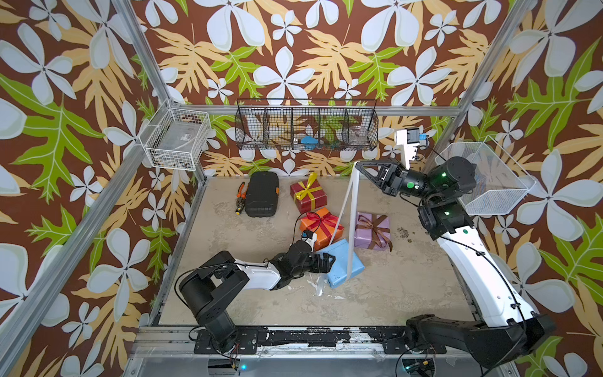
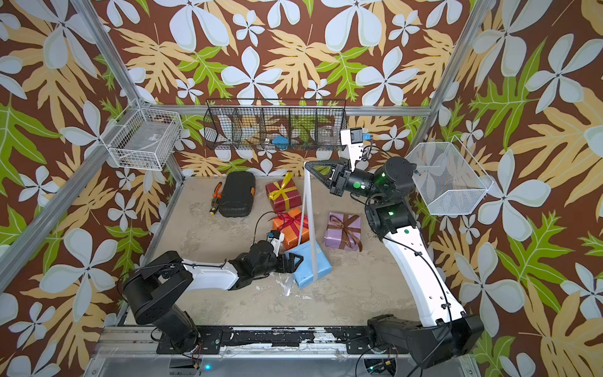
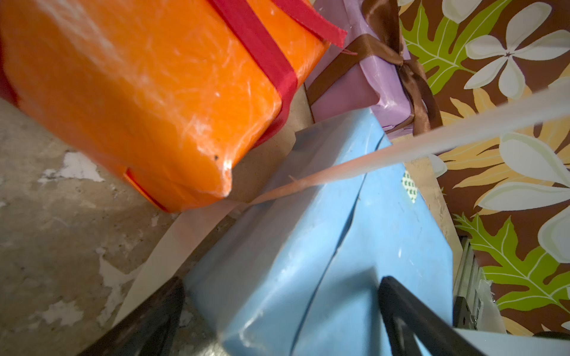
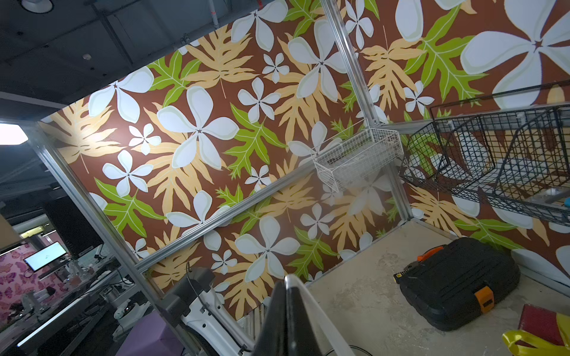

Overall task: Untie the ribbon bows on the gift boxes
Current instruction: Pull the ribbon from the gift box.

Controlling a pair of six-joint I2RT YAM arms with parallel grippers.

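My right gripper (image 1: 356, 164) (image 4: 285, 282) is raised high at the back, shut on the white ribbon (image 1: 343, 209) (image 2: 309, 212). Its two strands run taut down to the light blue box (image 1: 344, 269) (image 3: 354, 246), one passing under it. No bow shows on this ribbon. My left gripper (image 1: 329, 261) (image 3: 282, 317) is open, with the blue box's near corner between its fingers. The orange box (image 1: 321, 228) keeps its red bow (image 1: 315, 218). A yellow bow (image 1: 308, 189) tops the dark red box (image 1: 310, 199), and a brown bow (image 1: 368, 225) tops the lilac box (image 1: 373, 233).
A black tool case (image 1: 262, 194) with hand tools (image 1: 240, 199) beside it lies at the back left. A black wire basket (image 1: 306, 125) hangs on the back wall. White baskets hang on the left (image 1: 176, 143) and right (image 1: 489, 178) walls.
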